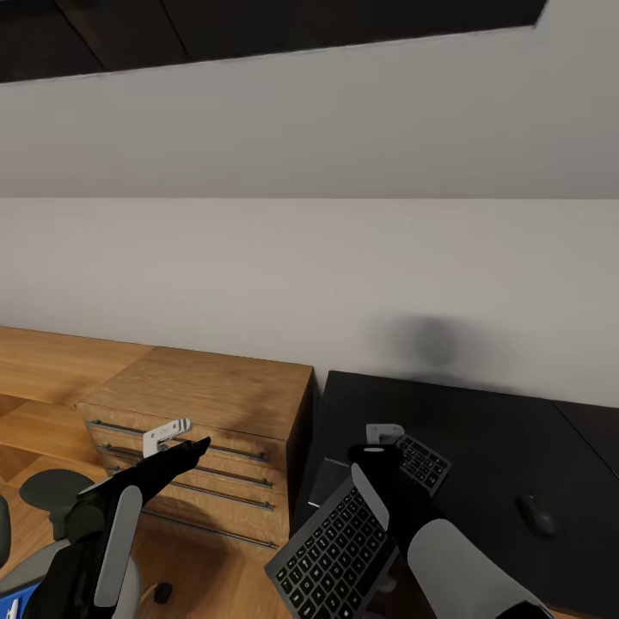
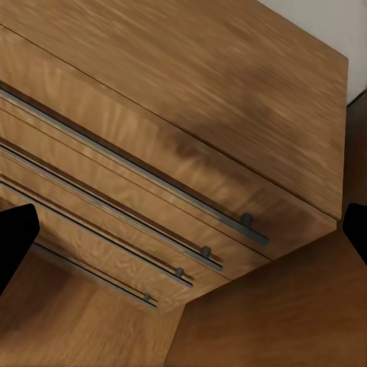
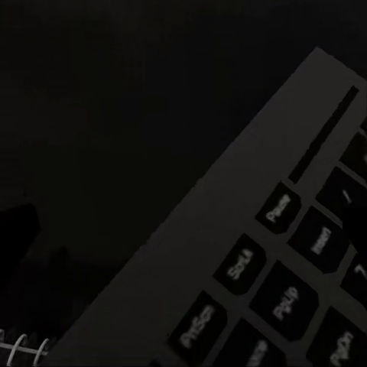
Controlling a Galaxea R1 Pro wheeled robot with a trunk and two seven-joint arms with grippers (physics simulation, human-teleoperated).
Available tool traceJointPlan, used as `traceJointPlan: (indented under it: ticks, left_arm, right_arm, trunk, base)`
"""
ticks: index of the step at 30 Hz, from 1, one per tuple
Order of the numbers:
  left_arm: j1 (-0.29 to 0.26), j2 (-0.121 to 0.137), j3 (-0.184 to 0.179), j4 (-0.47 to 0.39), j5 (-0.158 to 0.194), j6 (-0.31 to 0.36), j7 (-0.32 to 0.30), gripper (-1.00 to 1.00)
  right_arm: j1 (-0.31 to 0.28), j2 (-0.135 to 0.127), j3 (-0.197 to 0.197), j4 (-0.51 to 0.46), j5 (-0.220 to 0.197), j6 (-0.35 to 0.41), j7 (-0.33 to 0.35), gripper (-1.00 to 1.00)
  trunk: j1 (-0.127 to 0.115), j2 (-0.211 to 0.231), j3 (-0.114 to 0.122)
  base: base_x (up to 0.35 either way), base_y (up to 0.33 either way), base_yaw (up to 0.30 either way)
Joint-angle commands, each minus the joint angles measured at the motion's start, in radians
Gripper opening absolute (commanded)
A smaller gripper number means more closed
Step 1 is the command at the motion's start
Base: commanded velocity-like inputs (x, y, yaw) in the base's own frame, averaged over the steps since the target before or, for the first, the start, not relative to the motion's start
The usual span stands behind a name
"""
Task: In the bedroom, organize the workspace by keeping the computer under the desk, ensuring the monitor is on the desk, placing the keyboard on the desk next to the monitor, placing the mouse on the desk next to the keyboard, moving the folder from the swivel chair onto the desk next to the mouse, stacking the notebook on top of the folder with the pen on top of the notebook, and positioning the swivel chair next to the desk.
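Head view. Black desk with matte top, set against a pale grey wall. To its left, a low wooden drawer cabinet with long metal bar handles. Dark grey keyboard with black keys, tilted, one end raised off the desk's near left edge, the far end with the number pad over the desktop. Right gripper, black fingers on a pale grey and black arm, sits at the keyboard's far part; the arm covers the middle of the keyboard. Whether the jaws are clamped on it cannot be told. Small dark oval mouse lies on the desk, well apart to the right of the keyboard. Left gripper, black-fingered, hovers in front of the cabinet drawers, jaws spread, holding nothing. Grey swivel chair at lower left, near the cabinet; a blue flat item, partly cut off, rests at the frame corner.

Left wrist view. Wooden cabinet top and drawer fronts with bar handles; two black fingertips at opposite edges, wide apart.

Right wrist view. Keyboard corner close up, keys marked Pause, ScrLk, PrtScn, PgUp; white spiral binding at one edge, over the dark desk surface.
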Motion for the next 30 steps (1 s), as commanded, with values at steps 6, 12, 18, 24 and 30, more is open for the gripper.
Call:
traceJointPlan:
  ticks: [6,12,18,24,30]
  left_arm:
    - [-0.001,-0.001,0.002,-0.001,0.008,0.006,0.003,1.0]
    - [-0.001,-0.001,0.002,-0.001,0.008,0.006,0.003,1.0]
    - [-0.001,-0.001,0.002,-0.001,0.008,0.006,0.003,1.0]
    - [-0.001,-0.001,0.002,-0.001,0.008,0.006,0.003,1.0]
    - [-0.001,-0.001,0.002,-0.001,0.008,0.006,0.003,1.0]
  right_arm:
    - [0.0,0.0,0.005,0.0,-0.009,0.007,-0.021,1.0]
    - [-0.001,-0.001,0.005,-0.001,-0.009,0.03,-0.033,1.0]
    - [0.0,-0.001,0.004,-0.002,-0.009,0.038,-0.036,1.0]
    - [0.0,-0.003,0.003,-0.002,-0.009,0.038,-0.034,1.0]
    - [0.0,-0.004,0.003,-0.001,-0.009,0.038,-0.035,1.0]
  trunk:
    - [0.0,-0.001,-0.001]
    - [0.0,-0.001,-0.001]
    - [0.0,-0.001,-0.001]
    - [0.0,-0.001,-0.001]
    - [0.0,-0.001,-0.001]
  base:
    - [0.0,0.0,0.0]
    - [0.0,0.0,0.0]
    - [0.0,0.0,0.0]
    - [0.0,0.0,0.0]
    - [0.0,0.0,0.0]
